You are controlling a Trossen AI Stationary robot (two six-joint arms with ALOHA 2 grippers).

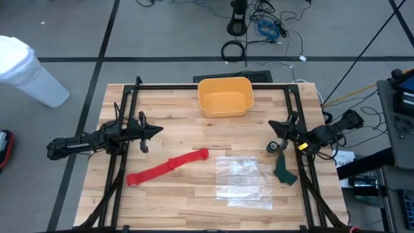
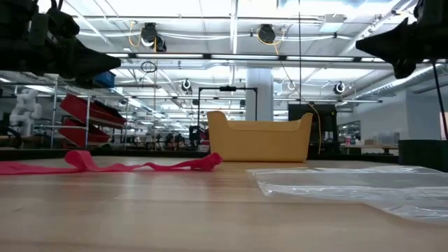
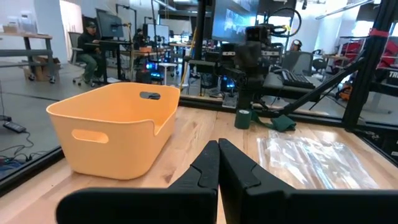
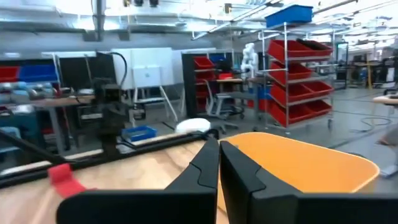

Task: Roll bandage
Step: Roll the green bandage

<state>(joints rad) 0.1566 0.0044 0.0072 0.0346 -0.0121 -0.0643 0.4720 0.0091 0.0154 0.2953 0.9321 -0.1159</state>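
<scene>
Bandage (image 1: 167, 167): from above, a bright red fabric strip lies unrolled and flat on the wooden table (image 1: 174, 136), running on a slant from the near left toward the middle, its far end bunched just beside a clear plastic bag (image 1: 246, 181). A yellow bin (image 1: 225, 96) sits at the far middle edge. A dark green roll (image 1: 274, 148) and a dark green cloth (image 1: 284, 171) lie at the right side. The left gripper (image 1: 157, 131) reaches in from the left, above the strip's far side and apart from it, fingers pressed together on nothing. The right gripper (image 1: 273, 123) points inward from the right, likewise closed and empty.

At table height, the bandage (image 2: 105, 165) shows as a low, rumpled red band left of the bin (image 2: 257, 137), with the bag (image 2: 357, 183) spread on the right. Both arms hang dark at the upper corners, clear of the tabletop.

Left wrist view: the left gripper's fingers (image 3: 205, 169) meet tip to tip, aimed past the bin (image 3: 112, 127) toward the bag (image 3: 314, 160) and green roll (image 3: 243, 119).

Right wrist view: the right gripper's fingers (image 4: 206, 165) are shut together, the bin (image 4: 298, 163) ahead, one red end of the bandage (image 4: 64, 178) visible.
</scene>
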